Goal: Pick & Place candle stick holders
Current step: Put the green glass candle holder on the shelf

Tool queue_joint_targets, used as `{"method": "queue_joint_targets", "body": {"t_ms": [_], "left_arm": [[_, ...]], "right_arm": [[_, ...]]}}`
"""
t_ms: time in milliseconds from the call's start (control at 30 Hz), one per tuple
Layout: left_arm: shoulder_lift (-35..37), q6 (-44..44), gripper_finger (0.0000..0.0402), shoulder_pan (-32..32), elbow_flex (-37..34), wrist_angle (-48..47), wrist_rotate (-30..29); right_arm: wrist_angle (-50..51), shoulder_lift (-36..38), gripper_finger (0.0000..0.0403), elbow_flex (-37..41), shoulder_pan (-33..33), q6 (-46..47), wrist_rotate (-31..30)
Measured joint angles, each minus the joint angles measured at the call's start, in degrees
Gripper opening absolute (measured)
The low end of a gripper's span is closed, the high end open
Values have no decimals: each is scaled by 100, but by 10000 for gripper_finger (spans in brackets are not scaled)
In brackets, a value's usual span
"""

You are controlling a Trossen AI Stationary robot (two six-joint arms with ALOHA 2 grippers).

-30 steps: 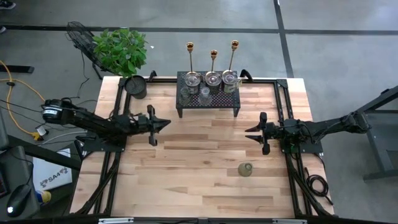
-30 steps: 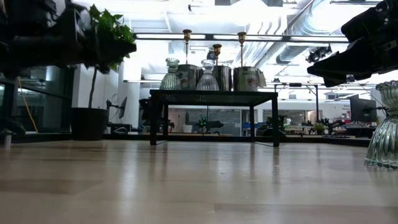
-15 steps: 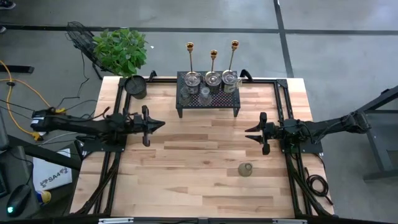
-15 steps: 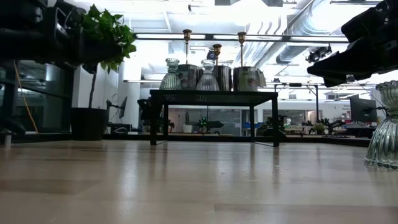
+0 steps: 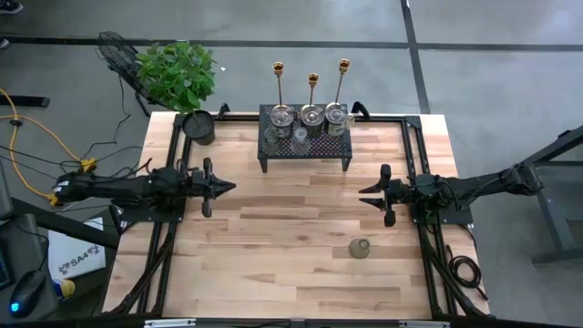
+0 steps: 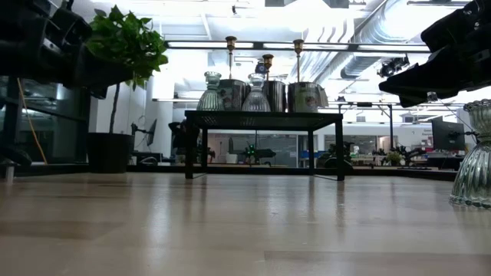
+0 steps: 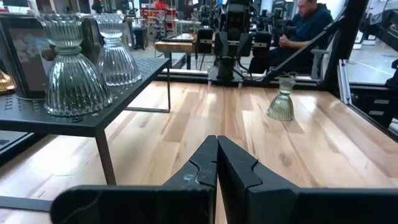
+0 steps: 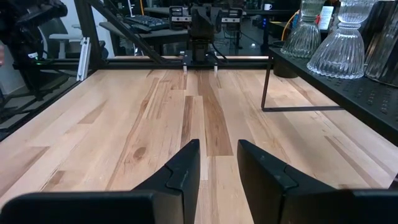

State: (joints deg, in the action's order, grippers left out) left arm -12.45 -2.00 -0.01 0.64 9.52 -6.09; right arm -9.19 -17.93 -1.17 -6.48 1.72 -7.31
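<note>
Around the table (image 5: 291,301) it's grey concrete floor (image 5: 492,82), crossed by dark lines. A leafy plant (image 5: 177,71) sits just inside the far left corner, with a fan (image 5: 117,47) beside it, and yellow cables (image 5: 27,128) trail along the left side. Looking level across the wood, bright white light pours down from a ceiling (image 6: 337,15) hung with pipes and ducts (image 6: 368,38). Glass partitions (image 6: 268,146) back there, desks and gear behind them. And in the left wrist view, a person (image 7: 308,31) in a dark blue top sits at the far side.
</note>
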Motion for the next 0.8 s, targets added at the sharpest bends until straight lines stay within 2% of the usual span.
{"method": "queue_joint_targets", "body": {"t_ms": [233, 333, 800], "left_arm": [[836, -42, 0, 0, -2, -818, 106], [1050, -70, 0, 0, -2, -806, 233], [1063, -128, 0, 0, 69, -963, 381]], "right_arm": [[0, 0, 99, 0, -2, 0, 0], [0, 0, 99, 0, 0, 0, 0], [0, 0, 99, 0, -1, -1, -2]]}}
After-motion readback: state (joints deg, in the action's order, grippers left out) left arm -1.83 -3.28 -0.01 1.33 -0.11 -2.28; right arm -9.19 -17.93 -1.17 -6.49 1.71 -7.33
